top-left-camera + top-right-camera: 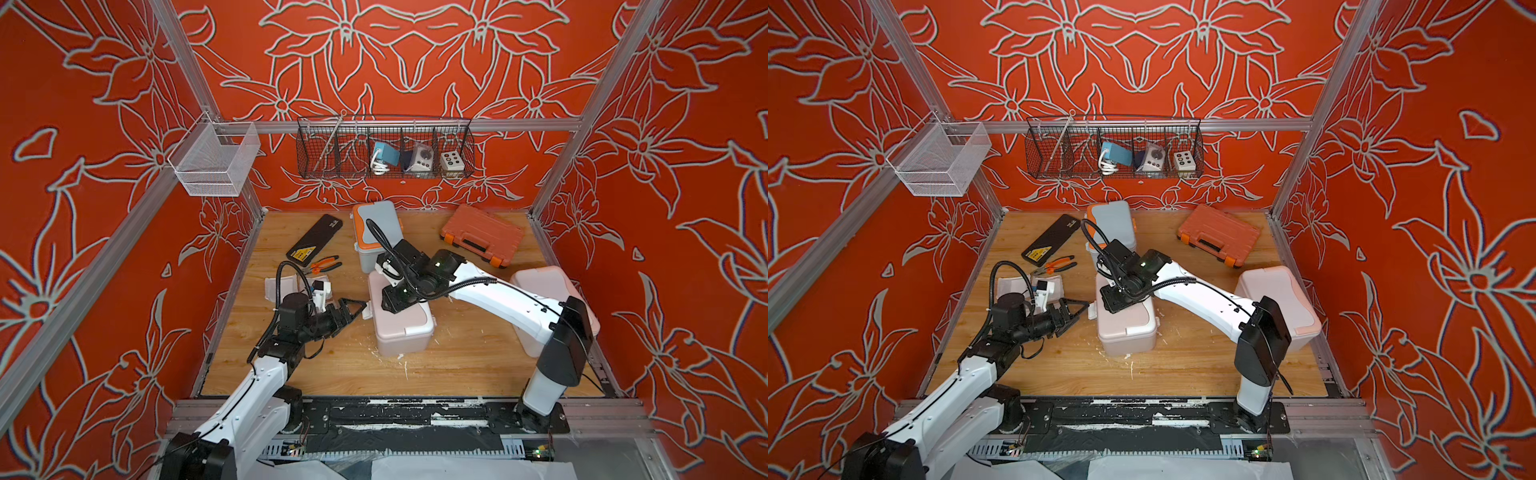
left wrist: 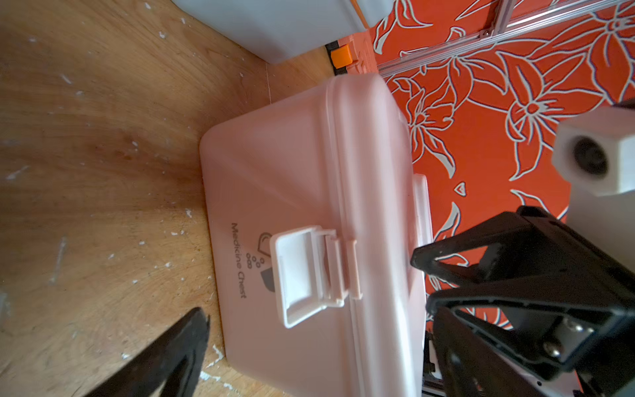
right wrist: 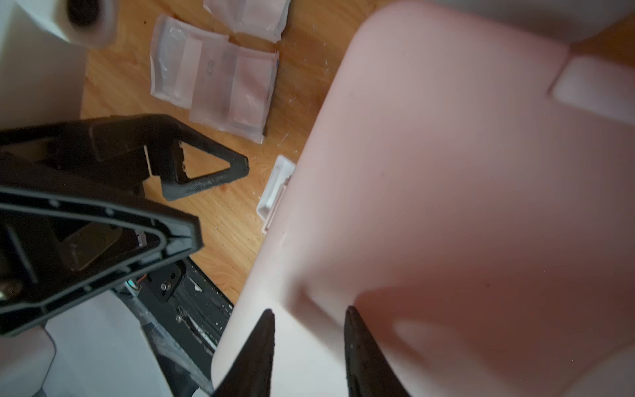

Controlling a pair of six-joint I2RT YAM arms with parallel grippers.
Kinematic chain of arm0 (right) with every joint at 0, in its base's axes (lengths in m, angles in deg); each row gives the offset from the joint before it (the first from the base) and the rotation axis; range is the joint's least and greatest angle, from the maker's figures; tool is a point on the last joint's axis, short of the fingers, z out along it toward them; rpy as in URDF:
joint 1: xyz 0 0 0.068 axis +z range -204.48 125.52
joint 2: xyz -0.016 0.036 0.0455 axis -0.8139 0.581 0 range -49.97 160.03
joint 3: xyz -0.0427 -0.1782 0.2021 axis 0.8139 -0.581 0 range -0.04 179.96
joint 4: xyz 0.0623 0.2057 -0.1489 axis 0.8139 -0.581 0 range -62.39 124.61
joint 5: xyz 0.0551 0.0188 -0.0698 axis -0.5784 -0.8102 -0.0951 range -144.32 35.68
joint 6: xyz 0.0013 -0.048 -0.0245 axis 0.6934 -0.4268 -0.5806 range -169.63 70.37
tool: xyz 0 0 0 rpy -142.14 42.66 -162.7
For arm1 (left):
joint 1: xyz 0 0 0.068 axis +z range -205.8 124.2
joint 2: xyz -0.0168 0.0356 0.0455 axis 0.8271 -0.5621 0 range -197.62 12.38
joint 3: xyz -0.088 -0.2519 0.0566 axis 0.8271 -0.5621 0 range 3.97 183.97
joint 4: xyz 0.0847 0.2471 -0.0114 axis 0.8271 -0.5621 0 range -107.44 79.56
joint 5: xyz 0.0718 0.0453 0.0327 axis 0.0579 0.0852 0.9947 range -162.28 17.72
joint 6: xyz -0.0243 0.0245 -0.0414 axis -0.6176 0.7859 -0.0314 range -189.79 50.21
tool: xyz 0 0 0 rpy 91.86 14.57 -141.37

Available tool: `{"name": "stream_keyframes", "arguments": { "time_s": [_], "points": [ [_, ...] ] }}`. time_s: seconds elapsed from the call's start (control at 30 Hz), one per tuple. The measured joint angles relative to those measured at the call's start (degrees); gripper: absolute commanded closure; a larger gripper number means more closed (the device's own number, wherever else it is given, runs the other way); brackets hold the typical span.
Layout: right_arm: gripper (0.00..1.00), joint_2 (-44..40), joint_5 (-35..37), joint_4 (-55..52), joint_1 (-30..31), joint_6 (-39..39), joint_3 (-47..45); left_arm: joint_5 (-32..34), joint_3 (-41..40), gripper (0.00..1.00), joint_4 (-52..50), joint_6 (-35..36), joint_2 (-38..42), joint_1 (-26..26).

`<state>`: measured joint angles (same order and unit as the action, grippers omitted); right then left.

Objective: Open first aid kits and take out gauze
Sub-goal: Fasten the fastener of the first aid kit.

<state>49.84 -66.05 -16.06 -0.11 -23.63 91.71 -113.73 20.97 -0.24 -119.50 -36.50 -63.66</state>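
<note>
The dusty pink first aid kit (image 1: pixel 405 332) stands mid-table, lid down, its front latch (image 2: pixel 302 275) flipped outward. My right gripper (image 3: pixel 309 312) points down onto the lid, its fingers drawn in around a pale raised part of the lid top. My left gripper (image 1: pixel 360 309) is open beside the latch side, a finger on each side of the kit's front (image 2: pixel 318 326), not touching it. The blue-grey kit (image 1: pixel 376 226) sits behind and the white kit with peach trim (image 1: pixel 540 278) at the right, both shut. Several gauze pads (image 3: pixel 213 79) in clear wrappers lie on the wood left of the pink kit (image 1: pixel 282 286).
A flat black case (image 1: pixel 316 239) and orange-handled pliers (image 1: pixel 326 264) lie at the back left. The orange tool case (image 1: pixel 482 235) is at the back right. A black wire basket (image 1: pixel 384 147) and a white mesh basket (image 1: pixel 216 160) hang on the walls.
</note>
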Motion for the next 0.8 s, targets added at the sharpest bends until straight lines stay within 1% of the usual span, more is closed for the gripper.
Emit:
{"name": "stream_keyframes", "arguments": {
  "time_s": [0.17,0.27,0.47,0.67,0.8],
  "points": [
    [0.64,-1.99,3.56,0.57,0.0,-0.02,-2.34,-0.79,-1.79,0.02,5.11,-1.4,-2.27,-0.17],
    [0.64,-2.58,4.85,0.66,-0.11,-0.02,-3.06,-0.96,-2.36,0.02,8.55,-2.29,-3.96,-1.16],
    [0.63,-3.19,5.29,1.11,-0.11,-0.02,-3.76,-1.11,-3.41,0.02,17.2,-4.66,-8.61,-4.39],
    [0.64,-3.19,5.22,1.14,-0.11,-0.02,-3.76,-1.4,-3.76,0.02,24.44,-6.67,-11.98,-5.73],
    [0.64,-3.19,5.07,1.16,-0.11,0.0,-3.76,-2.73,-3.8,0.02,30.32,-8.61,-14.97,-6.14]
  ]
}}
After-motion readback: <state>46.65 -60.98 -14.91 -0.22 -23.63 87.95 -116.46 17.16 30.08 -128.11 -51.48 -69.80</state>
